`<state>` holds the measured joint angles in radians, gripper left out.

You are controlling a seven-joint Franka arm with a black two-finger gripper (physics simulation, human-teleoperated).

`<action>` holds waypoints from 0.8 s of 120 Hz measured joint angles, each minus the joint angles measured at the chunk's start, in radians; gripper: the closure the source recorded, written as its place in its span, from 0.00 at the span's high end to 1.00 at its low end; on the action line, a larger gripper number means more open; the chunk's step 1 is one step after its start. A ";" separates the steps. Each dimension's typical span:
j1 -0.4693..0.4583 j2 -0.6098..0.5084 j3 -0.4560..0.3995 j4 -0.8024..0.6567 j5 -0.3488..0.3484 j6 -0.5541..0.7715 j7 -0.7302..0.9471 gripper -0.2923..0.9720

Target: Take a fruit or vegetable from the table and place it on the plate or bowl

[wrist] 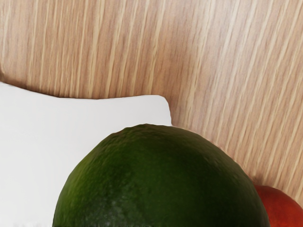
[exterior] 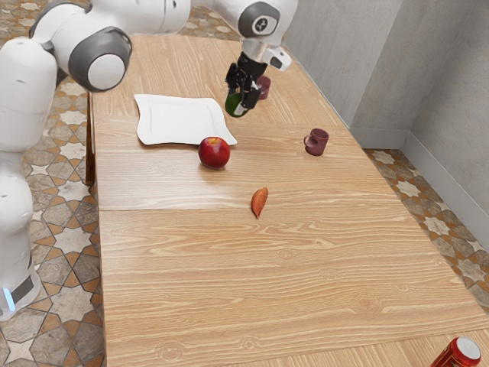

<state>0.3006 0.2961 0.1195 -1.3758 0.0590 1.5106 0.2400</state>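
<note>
Your gripper [exterior: 243,97] is squeezing a green avocado [exterior: 237,107] tight, holding it up above the table beside the white plate [exterior: 176,118]; a red apple [exterior: 214,152] is sitting at the plate's corner.

No writing can be read anywhere, not even on the red can [exterior: 456,353].
</note>
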 joint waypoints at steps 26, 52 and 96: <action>0.001 -0.094 0.090 -0.137 0.014 0.020 -0.012 0.51; 0.003 -0.171 0.173 -0.257 0.030 0.060 -0.018 0.50; -0.002 -0.174 0.234 -0.287 0.026 0.094 -0.013 0.62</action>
<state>0.2991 0.1220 0.3540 -1.6632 0.0847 1.6045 0.2274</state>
